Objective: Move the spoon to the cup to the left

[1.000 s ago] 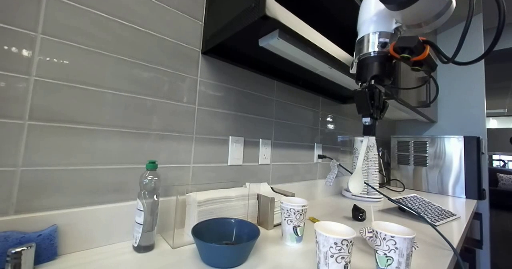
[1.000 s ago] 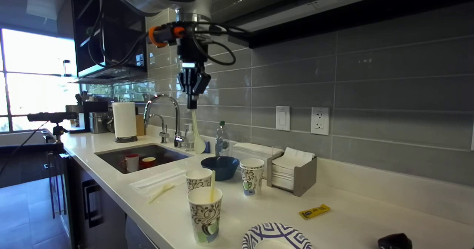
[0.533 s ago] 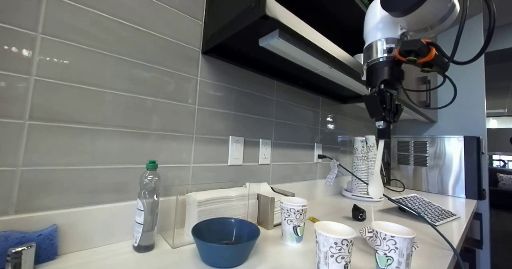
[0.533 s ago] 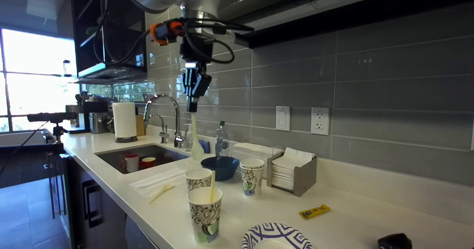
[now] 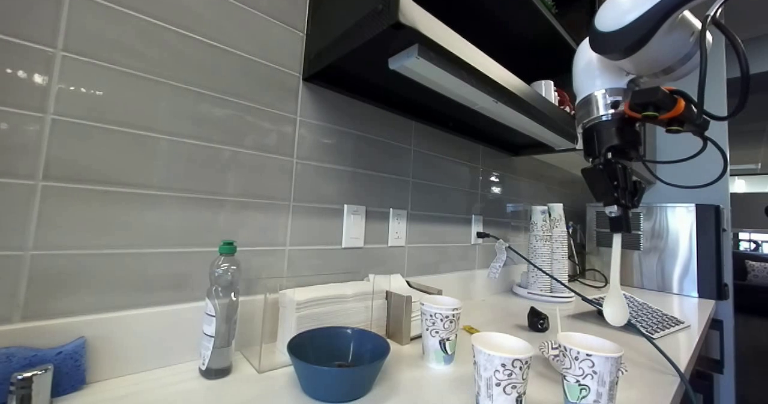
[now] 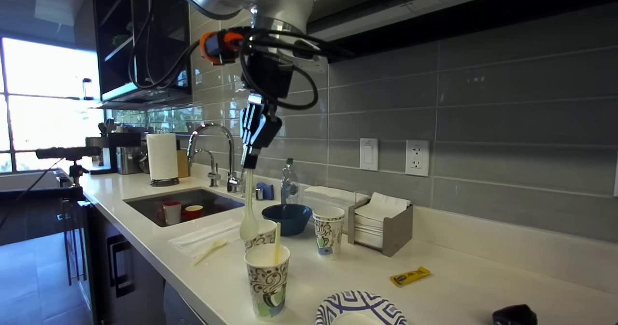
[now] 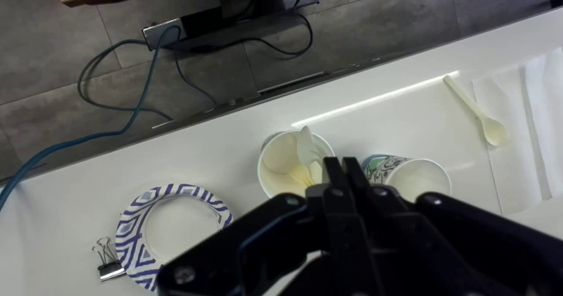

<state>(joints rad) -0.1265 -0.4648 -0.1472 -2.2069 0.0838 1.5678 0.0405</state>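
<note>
Black fingers point(image 5: 620, 223) hold the pale spoon point(image 5: 615, 284), handle uppermost.

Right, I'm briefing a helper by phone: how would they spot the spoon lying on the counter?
In an exterior view, find the sink in the white counter. Beside it lies flat white paper; the cream spoon rests with its scoop on that paper's edge, handle toward the counter's front edge. It lies flat, whereas the held spoon hangs below the gripper.
</note>
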